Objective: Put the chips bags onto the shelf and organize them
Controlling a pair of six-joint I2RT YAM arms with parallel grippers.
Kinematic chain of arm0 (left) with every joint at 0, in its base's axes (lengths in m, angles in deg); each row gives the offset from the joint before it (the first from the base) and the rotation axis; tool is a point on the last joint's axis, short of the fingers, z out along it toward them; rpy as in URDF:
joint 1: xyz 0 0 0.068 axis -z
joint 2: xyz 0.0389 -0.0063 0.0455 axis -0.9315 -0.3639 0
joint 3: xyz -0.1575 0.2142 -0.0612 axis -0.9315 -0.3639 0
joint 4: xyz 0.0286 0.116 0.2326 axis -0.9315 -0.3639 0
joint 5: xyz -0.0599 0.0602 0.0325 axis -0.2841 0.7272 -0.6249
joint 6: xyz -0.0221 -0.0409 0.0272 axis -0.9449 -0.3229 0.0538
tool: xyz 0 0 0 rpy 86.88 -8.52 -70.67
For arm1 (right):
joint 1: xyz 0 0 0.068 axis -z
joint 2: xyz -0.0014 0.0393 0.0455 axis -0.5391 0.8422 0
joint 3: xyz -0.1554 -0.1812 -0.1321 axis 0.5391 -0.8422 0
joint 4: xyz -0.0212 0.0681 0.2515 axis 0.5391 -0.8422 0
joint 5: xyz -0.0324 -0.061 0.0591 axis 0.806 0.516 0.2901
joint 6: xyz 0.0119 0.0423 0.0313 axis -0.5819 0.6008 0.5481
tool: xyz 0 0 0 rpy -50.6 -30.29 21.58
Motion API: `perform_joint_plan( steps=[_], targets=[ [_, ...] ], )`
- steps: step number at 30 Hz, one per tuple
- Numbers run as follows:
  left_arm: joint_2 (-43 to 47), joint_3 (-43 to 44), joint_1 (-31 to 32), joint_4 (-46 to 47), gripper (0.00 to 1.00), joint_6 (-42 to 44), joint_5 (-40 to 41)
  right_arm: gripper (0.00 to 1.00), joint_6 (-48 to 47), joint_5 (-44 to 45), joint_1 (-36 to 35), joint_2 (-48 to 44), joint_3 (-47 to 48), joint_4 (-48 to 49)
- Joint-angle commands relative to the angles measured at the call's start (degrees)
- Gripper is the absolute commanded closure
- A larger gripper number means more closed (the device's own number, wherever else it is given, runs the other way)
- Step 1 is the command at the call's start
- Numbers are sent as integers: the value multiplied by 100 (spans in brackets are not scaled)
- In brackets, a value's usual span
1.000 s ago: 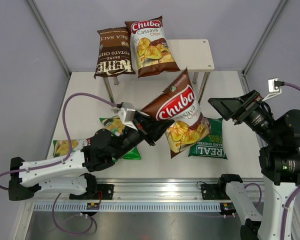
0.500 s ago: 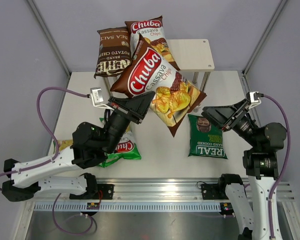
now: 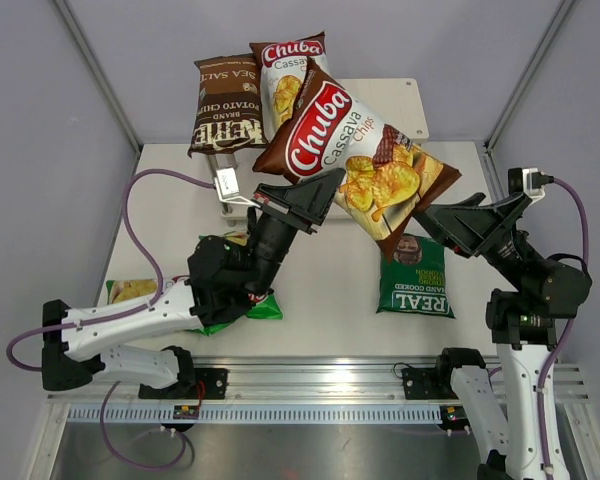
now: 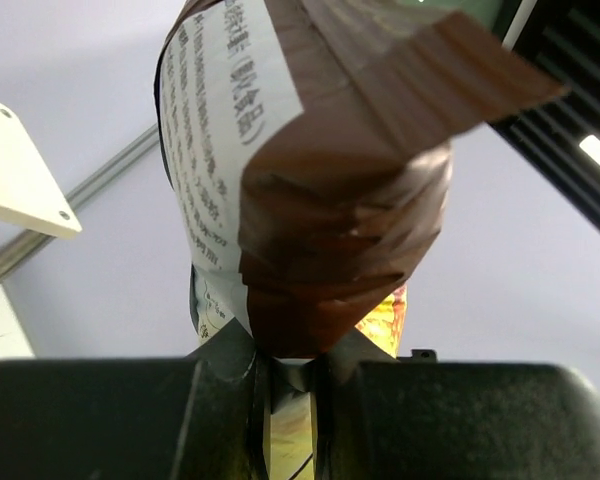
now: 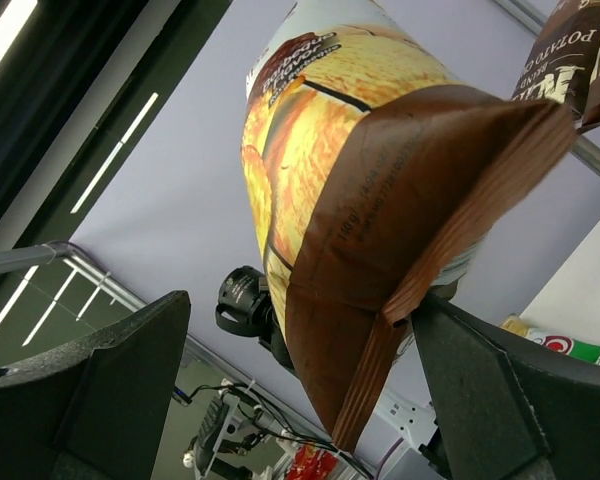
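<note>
Light green Chuba bag (image 3: 130, 291) flat near table (image 3: 320, 325) near-left corner, second light green bag (image 3: 265, 306) beside it under left arm. REAL bag (image 3: 415, 280) flat, right of centre. Left gripper (image 3: 323, 192) clamped on Chuba Cassava bag (image 3: 355, 165), held tilted in the air before shelf (image 3: 395, 105). Right gripper (image 3: 448, 228) jaws wide apart around its lower corner. Kettle bag (image 3: 225, 105) and other Cassava bag (image 3: 285, 70) on shelf top, left end

The white-brown Chuba Cassava bag (image 3: 365, 165) is glossy, crinkled film, while the pale rectangular shelf board (image 3: 400, 100) looks smooth and matt.
</note>
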Motion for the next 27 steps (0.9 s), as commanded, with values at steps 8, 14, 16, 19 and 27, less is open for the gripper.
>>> perform_joint_plan(
  steps=[8,14,16,19,27],
  targets=[
    [-167,39,6,838,97,-1281,-771,3,-845,529,-35,-161,173,-1025],
    [-245,-68,-2,917,97,-1660,-1270,10,-660,520,-35,6,129,-436],
    [-290,38,-11,568,96,-1695,-1395,20,-556,494,-35,7,111,-278],
    [-211,-111,-37,645,87,-1608,-1448,41,-694,529,-35,-99,76,-355],
    [194,-121,-248,-118,29,-790,-1255,74,-880,881,-35,-389,-196,-313]
  ],
)
